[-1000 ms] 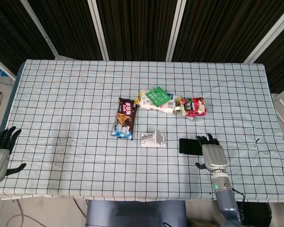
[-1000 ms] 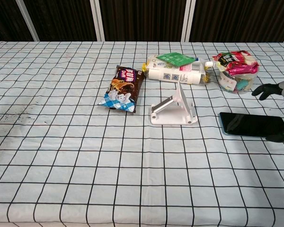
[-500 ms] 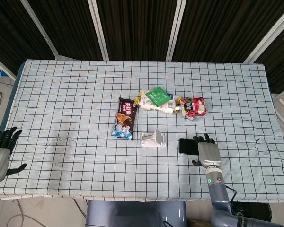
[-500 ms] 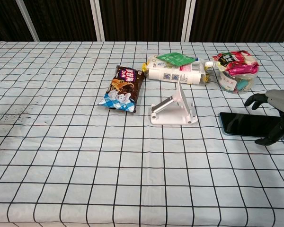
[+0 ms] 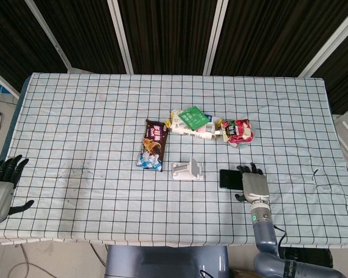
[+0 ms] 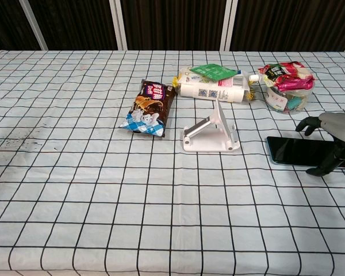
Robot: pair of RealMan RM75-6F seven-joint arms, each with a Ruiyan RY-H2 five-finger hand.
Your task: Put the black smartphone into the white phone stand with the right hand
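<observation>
Smartphone [image 6: 302, 152] lies under right hand [image 6: 332, 141], contact unclear

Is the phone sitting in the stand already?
No, the phone lies flat on the table, apart from the empty stand, with the right hand over its far end.

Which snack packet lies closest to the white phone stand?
The dark brown snack bag, just left of the white phone stand; the others sit farther back.
</observation>
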